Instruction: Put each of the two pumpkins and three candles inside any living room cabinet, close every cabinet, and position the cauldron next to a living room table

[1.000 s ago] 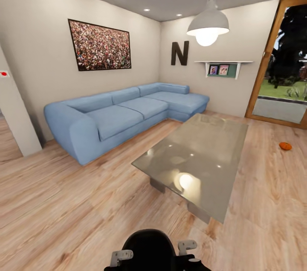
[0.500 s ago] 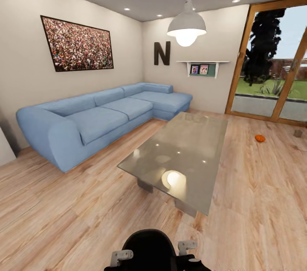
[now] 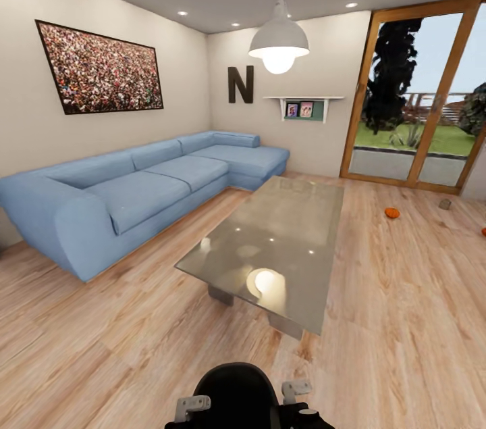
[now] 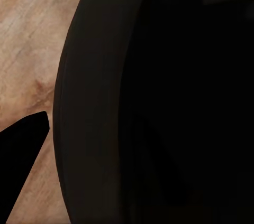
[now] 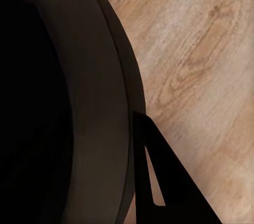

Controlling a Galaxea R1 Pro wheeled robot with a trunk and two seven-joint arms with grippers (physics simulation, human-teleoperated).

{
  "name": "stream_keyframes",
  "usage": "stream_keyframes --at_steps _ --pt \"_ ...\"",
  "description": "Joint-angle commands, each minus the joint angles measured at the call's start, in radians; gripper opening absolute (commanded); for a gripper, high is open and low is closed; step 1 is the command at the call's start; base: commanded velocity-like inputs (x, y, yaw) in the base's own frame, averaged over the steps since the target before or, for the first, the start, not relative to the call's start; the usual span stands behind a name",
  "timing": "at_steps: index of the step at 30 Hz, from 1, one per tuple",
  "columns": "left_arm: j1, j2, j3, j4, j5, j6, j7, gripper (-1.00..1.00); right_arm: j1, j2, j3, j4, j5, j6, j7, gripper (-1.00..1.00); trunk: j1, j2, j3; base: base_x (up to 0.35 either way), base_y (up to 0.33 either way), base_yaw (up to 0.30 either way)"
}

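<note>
view panned right since a second ago | pumpkin [image 3: 392, 213] on floor by glass door, candle [image 3: 445, 203] beyond (second pumpkin at edge) | cauldron [image 3: 236, 392] between arms | claw states: cannot tell

You're looking at a pale wood plank floor [image 3: 121, 321] that carries the sofa and the table. The glass-topped table [image 3: 270, 246] stands on it, with a long blue sofa [image 3: 135, 192] just beside the table on its wall side. Beyond the table, toward the glass doors, a pumpkin [image 3: 392, 213] lies on the boards, and a small tan candle [image 3: 444, 203] sits farther from the table than that. A second orange shape [image 3: 483, 231] lies at the frame's edge.
</note>
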Motion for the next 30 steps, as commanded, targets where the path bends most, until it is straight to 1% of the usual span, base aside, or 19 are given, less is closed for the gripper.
stream_keyframes --at_steps 1,20,30 --pt "-0.001 0.001 -0.006 -0.004 0.010 0.001 0.003 -1.00 0.000 0.000 0.023 0.000 -0.021 0.006 -0.006 -1.00 0.000 -0.001 -0.001 0.000 0.082 -0.007" --pt "-0.001 0.001 -0.006 -0.004 0.010 0.000 0.003 -1.00 0.000 0.000 0.023 0.000 -0.021 0.006 -0.005 -1.00 0.000 -0.001 -0.001 0.000 0.081 0.000" --pt "-0.001 0.001 -0.006 -0.005 0.010 -0.001 0.003 -1.00 0.000 0.000 0.023 0.000 -0.021 0.005 -0.005 -1.00 0.000 -0.001 -0.001 0.000 0.012 0.000"
